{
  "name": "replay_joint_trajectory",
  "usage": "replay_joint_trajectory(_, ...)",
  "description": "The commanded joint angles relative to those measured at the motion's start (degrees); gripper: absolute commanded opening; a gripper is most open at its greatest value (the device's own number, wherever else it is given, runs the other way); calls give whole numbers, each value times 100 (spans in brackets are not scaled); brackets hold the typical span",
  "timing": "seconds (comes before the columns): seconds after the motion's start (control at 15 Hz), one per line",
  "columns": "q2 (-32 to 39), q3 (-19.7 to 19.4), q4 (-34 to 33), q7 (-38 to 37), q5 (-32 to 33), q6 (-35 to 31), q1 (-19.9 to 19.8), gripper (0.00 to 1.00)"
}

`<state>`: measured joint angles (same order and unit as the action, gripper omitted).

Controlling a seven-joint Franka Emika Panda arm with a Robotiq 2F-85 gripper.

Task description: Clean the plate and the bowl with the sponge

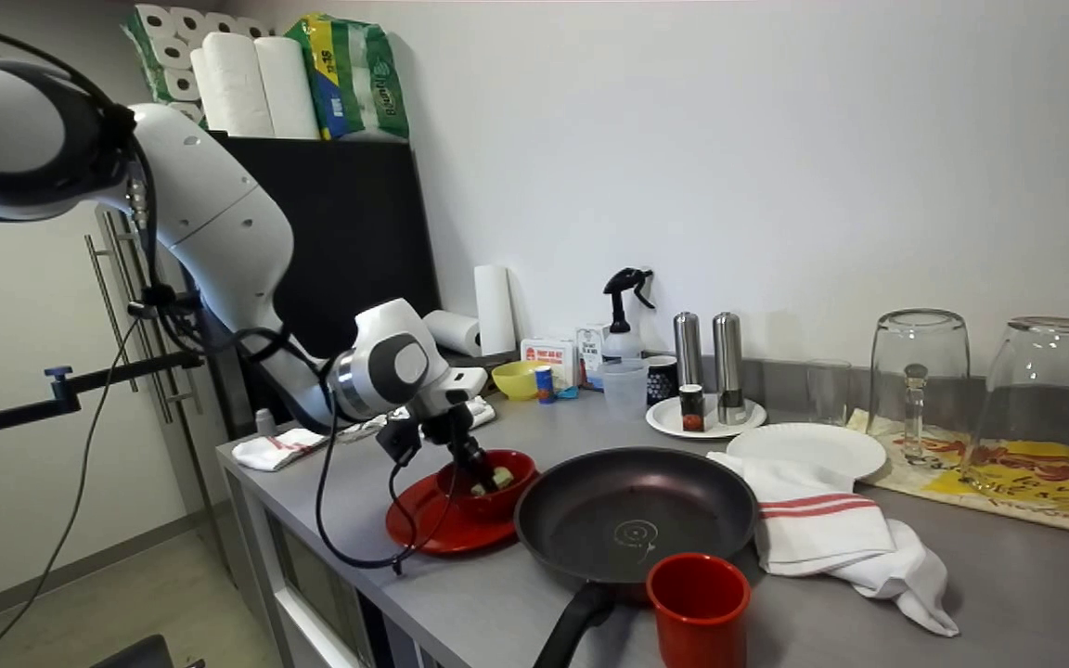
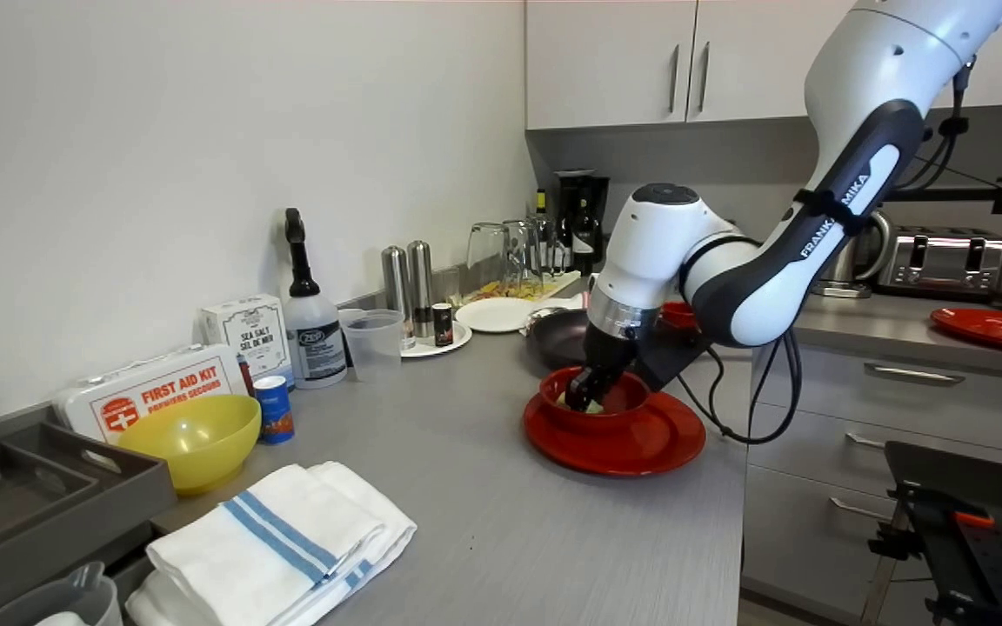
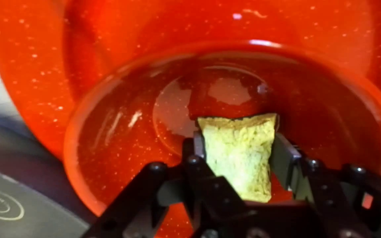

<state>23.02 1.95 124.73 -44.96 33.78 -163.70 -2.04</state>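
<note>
The gripper (image 3: 240, 152) is clamped on the sponge (image 3: 238, 165); its fingers (image 3: 283, 155) press against two opposite sides. The sponge is a small, roughly rectangular block, pale yellow-green and mottled, with a coarse face, a browner upper edge in the wrist view and sides drawn slightly inward. It is inside the red bowl (image 3: 121, 142), whose interior is glossy; contact with the bowl's surface cannot be confirmed. The bowl stands off-centre on the glossy red plate (image 3: 25, 72), which is speckled white. The black frying pan (image 1: 627, 510) is just beside the plate. A red cup (image 1: 701, 623) stands near the pan's handle. A red-striped white towel (image 1: 808, 540) lies on the pan's opposite side.
</note>
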Motion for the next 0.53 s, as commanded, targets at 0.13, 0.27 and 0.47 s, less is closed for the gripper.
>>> replay_joint_trajectory(0.13, -92, 865, 334, 1790, -2513, -266, -569, 25)
replay_joint_trajectory(0.27, -115, 922, 284, 2489, -3455, -120, -515, 25)
replay_joint_trajectory(0.47, -149, 1073, 175, 3241, -4439, 302, -596, 25)
